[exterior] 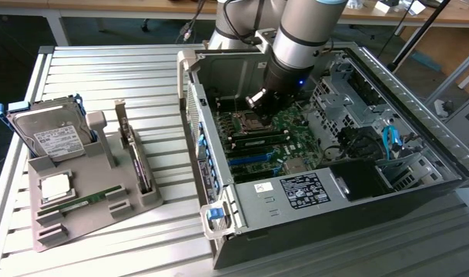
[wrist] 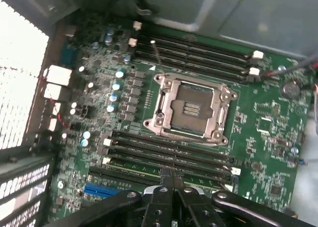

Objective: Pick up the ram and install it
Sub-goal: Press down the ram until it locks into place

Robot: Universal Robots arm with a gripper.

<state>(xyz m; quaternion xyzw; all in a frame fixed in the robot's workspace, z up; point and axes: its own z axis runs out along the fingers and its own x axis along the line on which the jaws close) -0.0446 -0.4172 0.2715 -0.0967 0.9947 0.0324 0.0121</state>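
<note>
Inside the open black computer case (exterior: 388, 190), the big grey robot arm (exterior: 300, 40) reaches down over the green board full of tiny parts (exterior: 277, 147). Its black claw (wrist: 172, 183) hangs just above the long black slots (wrist: 169, 152) beside the square silver chip holder (wrist: 191, 108). The claw's two fingers are pressed together, and nothing is held between them.

The ram, a long thin green stick (exterior: 84, 201), stands on its long edge in the grey plastic tray (exterior: 80, 225) on the exterior view's left, well away from the claw. Just beside it in the tray sits a square silver chip (exterior: 56, 187). A silver hard drive with a white sticker (exterior: 53, 135) stands at the back of the tray, held in a blue frame. A taller card with a metal edge (exterior: 134, 156) stands upright in the tray too.

Both the tray and the case rest on a surface made of silver metal strips (exterior: 119, 69).
</note>
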